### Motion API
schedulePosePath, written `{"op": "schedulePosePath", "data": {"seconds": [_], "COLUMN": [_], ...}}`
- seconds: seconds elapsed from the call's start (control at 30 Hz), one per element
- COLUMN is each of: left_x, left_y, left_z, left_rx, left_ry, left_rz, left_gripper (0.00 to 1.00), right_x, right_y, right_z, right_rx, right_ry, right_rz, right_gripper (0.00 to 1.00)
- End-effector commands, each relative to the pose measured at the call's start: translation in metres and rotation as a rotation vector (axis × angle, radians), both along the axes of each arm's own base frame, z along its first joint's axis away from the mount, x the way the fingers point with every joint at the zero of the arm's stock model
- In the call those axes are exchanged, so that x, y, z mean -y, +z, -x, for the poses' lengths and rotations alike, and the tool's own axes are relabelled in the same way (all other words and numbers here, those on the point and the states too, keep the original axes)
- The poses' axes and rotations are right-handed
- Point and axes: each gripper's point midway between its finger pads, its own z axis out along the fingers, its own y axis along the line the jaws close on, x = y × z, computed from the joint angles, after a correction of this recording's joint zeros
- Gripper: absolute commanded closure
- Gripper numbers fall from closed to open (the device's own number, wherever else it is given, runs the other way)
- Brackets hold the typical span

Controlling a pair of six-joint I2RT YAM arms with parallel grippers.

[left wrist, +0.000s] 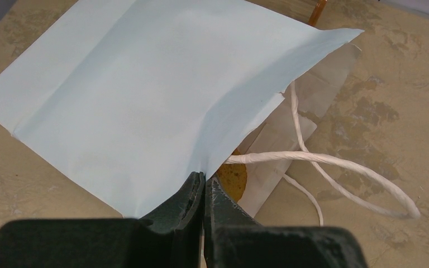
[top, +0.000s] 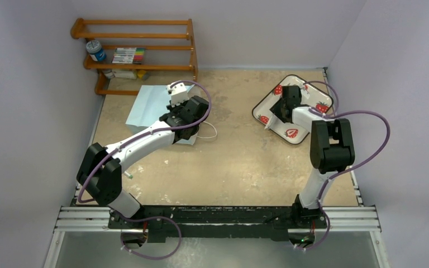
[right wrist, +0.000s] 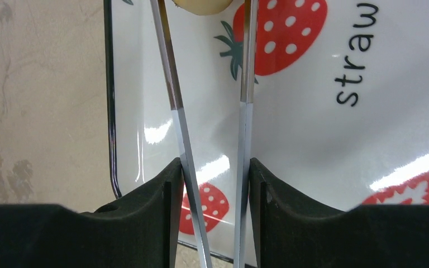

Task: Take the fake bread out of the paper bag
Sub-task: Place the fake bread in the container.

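Your left pincer (left wrist: pixel 204 180) clamps the bag (left wrist: pixel 145 100) edge. Your right pincer (right wrist: pixel 215 167) holds tongs (right wrist: pixel 244 84), half spread. Bread (right wrist: pixel 203 5) lies ahead between their arms.

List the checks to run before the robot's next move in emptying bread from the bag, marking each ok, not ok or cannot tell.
1. Left end effector clamped on paper bag lip: ok.
2. Bag mouth lifted open: ok.
3. Bag emptied: not ok, an orange-brown piece shows inside.
4. Right end effector gripping the tongs: ok.
5. Tongs over the strawberry tray: ok.
6. Pale piece clear of the tong tips: cannot tell.
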Motion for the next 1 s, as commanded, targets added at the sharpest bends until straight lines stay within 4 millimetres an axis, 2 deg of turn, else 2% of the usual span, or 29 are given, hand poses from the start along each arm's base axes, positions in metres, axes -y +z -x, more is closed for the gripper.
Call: {"op": "schedulePosePath", "data": {"seconds": [0.0, 0.27, 0.43, 0.53, 0.63, 0.83, 0.97], "left_x": [0.004, 0.005, 0.005, 0.004, 0.003, 0.003, -0.001], "left_y": [0.017, 0.023, 0.023, 0.026, 0.029, 0.03, 0.035], "left_z": [-0.009, -0.01, -0.009, -0.008, -0.008, -0.007, -0.005], "left_rx": [0.062, 0.076, 0.078, 0.084, 0.089, 0.089, 0.099], "left_ry": [0.009, 0.013, 0.018, 0.022, 0.025, 0.03, 0.036], "left_rz": [0.058, 0.077, 0.089, 0.091, 0.094, 0.098, 0.099], "left_gripper": [1.0, 1.0, 1.0, 1.0, 1.0, 1.0, 1.0], "right_x": [0.0, 0.0, -0.001, -0.002, -0.001, 0.0, -0.002], "right_y": [0.036, 0.058, 0.054, 0.063, 0.069, 0.082, 0.09], "right_z": [-0.002, 0.007, 0.01, 0.012, 0.007, -0.015, -0.013], "right_rx": [0.096, 0.124, 0.102, 0.121, 0.137, 0.136, 0.144], "right_ry": [-0.018, -0.009, -0.006, -0.009, -0.017, -0.025, -0.018], "right_rz": [-0.024, -0.02, -0.025, -0.039, -0.035, -0.031, -0.045], "right_gripper": [0.55, 0.55, 0.54, 0.54, 0.53, 0.53, 0.53]}}
